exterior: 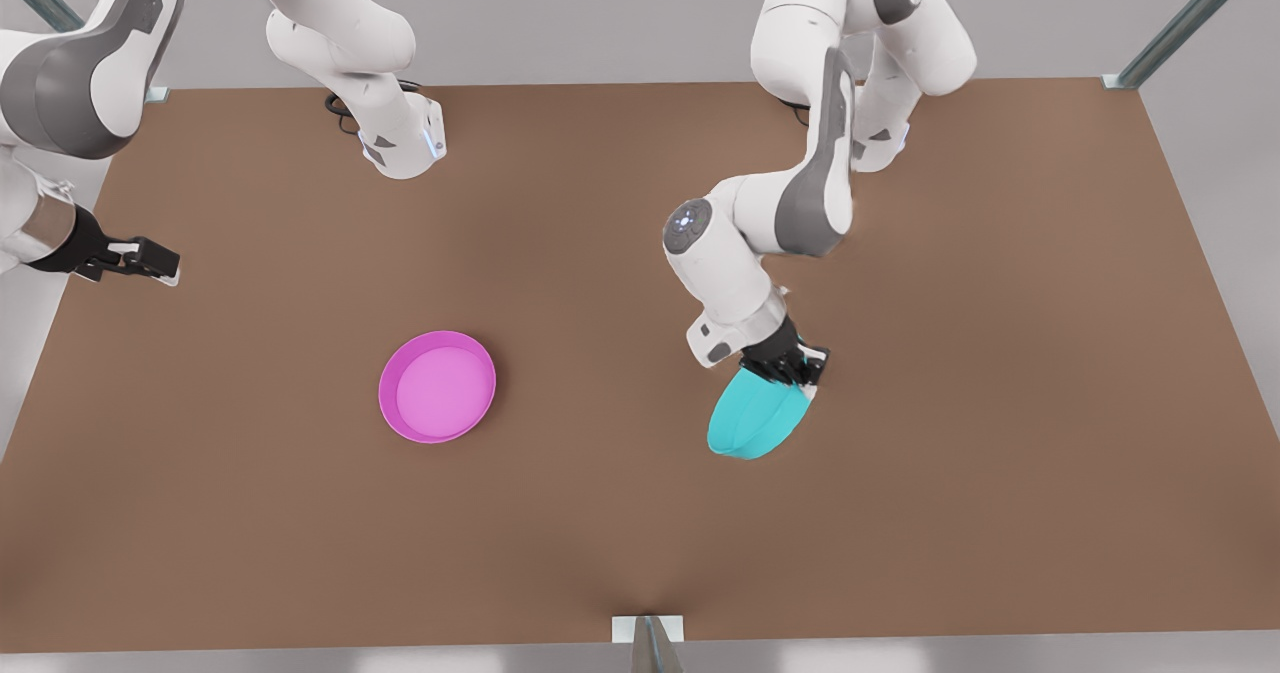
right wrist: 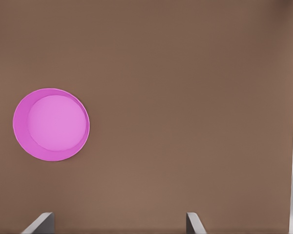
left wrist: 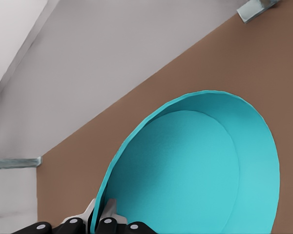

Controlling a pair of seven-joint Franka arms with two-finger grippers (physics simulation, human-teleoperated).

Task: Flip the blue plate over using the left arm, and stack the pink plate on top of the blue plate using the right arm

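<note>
1. Now the step in hand looks like the flip itself: the left pincer [exterior: 790, 365], on the front view's right, is clamped on the rim of the blue plate [exterior: 757, 421] and holds it tilted steeply over the counter [exterior: 900, 513].
2. To do it well, I would roll the wrist on until the hollow faces down, lower the plate almost to the counter, and only then let go, so it neither slides nor bounces.
3. In the left wrist view the rim sits between the fingers [left wrist: 107, 207], and the dish spreads away from them with its inside showing.
4. The pink plate [exterior: 437, 386] lies flat, hollow up, well apart from the blue one.
5. The right pincer [exterior: 150, 258] waits open at the front view's left edge, away from the pink plate.
</note>
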